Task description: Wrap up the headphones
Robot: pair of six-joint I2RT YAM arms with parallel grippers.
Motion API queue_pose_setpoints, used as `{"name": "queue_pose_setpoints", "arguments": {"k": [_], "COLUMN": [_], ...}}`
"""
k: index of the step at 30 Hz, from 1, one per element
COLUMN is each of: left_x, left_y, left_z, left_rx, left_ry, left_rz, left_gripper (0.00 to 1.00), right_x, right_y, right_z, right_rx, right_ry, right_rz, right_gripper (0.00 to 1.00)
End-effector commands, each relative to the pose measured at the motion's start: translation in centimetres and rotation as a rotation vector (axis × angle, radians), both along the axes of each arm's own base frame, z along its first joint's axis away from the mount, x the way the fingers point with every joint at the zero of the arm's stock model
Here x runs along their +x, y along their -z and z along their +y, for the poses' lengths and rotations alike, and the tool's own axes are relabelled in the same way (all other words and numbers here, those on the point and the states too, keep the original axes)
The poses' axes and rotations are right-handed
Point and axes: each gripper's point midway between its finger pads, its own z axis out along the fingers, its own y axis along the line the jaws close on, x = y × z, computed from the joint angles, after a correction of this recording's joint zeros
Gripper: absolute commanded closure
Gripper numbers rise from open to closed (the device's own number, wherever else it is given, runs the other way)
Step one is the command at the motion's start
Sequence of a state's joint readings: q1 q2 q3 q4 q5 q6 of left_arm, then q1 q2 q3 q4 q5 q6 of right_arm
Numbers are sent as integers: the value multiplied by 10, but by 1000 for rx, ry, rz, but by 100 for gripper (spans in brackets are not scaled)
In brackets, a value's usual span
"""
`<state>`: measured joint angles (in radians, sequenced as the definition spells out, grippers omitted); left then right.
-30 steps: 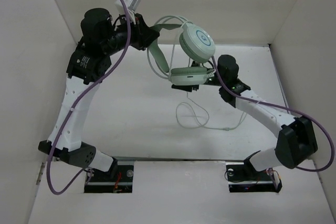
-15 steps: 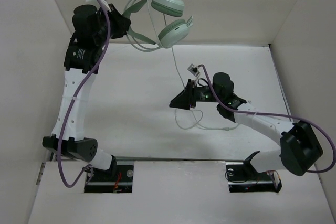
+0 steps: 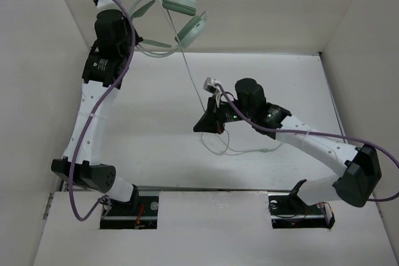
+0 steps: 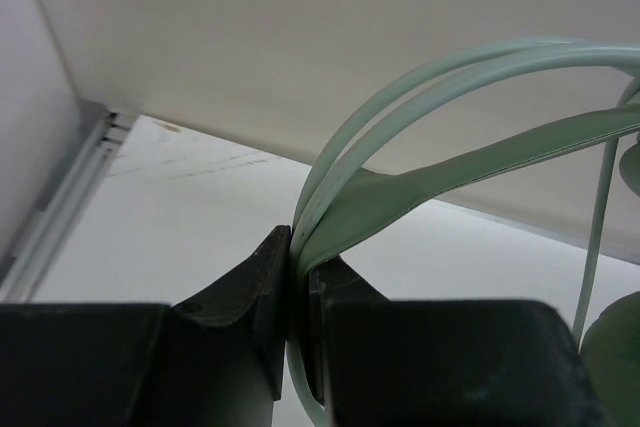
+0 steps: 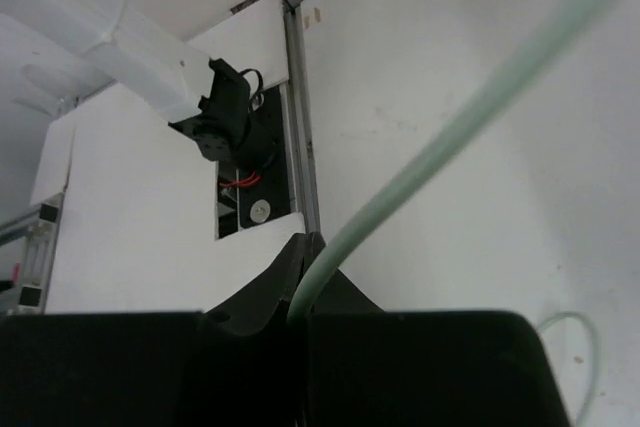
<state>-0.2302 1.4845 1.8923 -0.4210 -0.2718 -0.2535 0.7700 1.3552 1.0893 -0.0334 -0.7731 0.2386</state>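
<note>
Now that your left arm has swung across to the back-left corner of the white bench (image 3: 156,104), the pale mint-green over-ear headphones (image 3: 179,1) hang high there, with your left hand (image 4: 298,272) pinching their thin headband. Your right hand (image 5: 308,267), spread a moment ago, has just pressed together on the long thin whitish cable (image 3: 190,70). The cable runs straight from ear cup to hand, so winding can likely begin.

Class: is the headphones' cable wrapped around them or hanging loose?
Hanging loose: the cable runs from the raised headphones down to the right pincer, shut on it.
</note>
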Motion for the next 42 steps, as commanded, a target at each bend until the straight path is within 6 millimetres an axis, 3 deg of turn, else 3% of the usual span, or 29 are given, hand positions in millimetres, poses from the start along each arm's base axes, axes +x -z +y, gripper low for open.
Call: {"name": "queue_pose_setpoints", "arguments": {"k": [1,4,7,13,15,18,21,24,30,37,42], "left_x": [-6,-5,-6,-19,-31,-41,-52,-61,-82,-100,-107], "left_y": [-31,-3,32,89,105,116,120,114,100,70,37], "left_z": [23,18,0,-59,-78,-96,-117,-128,-148,-170,-171], "left_rx": [64,161,286,501,562,619,647,625,530,427,305], "left_ry": [-149,-152,-91,161,260,353,468,526,645,750,779], "left_rz": [-136,-81,-7,122,164,184,184,166,117,61,9], "left_gripper": [100,100,100,100,100,100,100,100,100,100,100], "right_x": [6,31,71,159,189,221,238,246,259,248,234], "right_y": [-20,-43,-66,-115,-144,-169,-177,-171,-121,-92,-80], "right_z": [-3,-9,-20,-59,-78,-104,-119,-127,-143,-128,-121], "right_rx": [-135,-277,-435,-792,-861,-957,-1019,-1017,-882,-621,-346], "right_ry": [-33,-3,75,318,469,603,653,670,632,579,522], "right_rz": [-298,-591,-858,-1392,-1510,-1629,-1689,-1664,-1428,-1086,-716], "right_gripper": [100,100,100,100,100,100,97,92,84,79,79]}}
